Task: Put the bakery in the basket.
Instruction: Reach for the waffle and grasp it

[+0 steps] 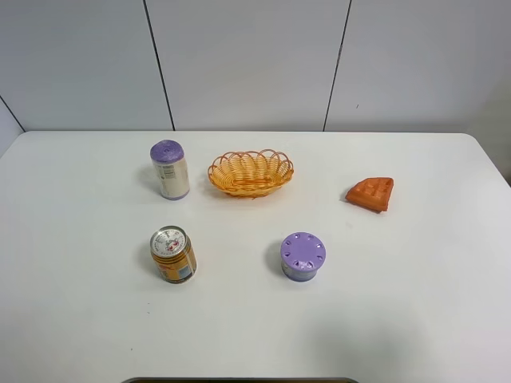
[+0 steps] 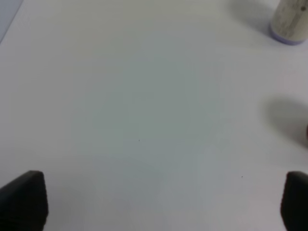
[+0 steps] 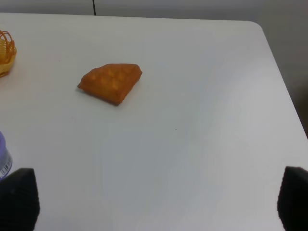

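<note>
My right claw [image 3: 156, 204] hangs spread wide and empty, with the bakery [image 3: 111, 83] lying flat on the table [image 3: 207, 125] ahead, well apart from the basket [image 1: 249, 185]. It looks light, stiff, perhaps crumbly; I'd pinch it gently across its two thick side edges. My left claw [image 2: 159, 204] is spread apart too.

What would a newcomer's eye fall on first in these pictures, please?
The orange-yellow wicker basket stands out on the white table, toward the back middle, empty. The orange-brown waffle slab lies alone to its right, well apart from it. A round purple tin stands nearer the front, between the two.
</note>
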You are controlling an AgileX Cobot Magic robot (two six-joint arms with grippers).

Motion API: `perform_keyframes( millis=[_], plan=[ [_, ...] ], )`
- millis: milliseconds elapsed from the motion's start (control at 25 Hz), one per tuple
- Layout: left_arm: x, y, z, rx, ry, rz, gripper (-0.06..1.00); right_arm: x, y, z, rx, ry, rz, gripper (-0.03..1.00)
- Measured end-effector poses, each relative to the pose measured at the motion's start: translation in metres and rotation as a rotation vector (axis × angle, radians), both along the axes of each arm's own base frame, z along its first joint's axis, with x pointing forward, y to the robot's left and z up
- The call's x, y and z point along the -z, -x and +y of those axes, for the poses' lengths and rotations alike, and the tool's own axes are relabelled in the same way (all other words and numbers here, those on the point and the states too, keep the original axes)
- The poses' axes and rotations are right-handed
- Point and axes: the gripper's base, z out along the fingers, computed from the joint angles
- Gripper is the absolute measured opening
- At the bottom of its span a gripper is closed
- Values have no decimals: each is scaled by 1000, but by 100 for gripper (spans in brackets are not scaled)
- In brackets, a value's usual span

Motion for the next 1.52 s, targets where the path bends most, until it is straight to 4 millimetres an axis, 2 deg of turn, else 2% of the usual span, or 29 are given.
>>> perform_keyframes(
  millis=[1040,1120,1360,1520],
  plan=[
    [0,0,0,0,0,0,99,-1,-2,0,1,1,13,99],
    [0,0,0,0,0,0,99,-9,-7,0,2,3,33,99],
    [0,0,0,0,0,0,99,-51,-20,-4,9,75,40,99],
    [0,0,0,0,0,0,99,-73,-37,-4,-12,125,73,99]
  ],
)
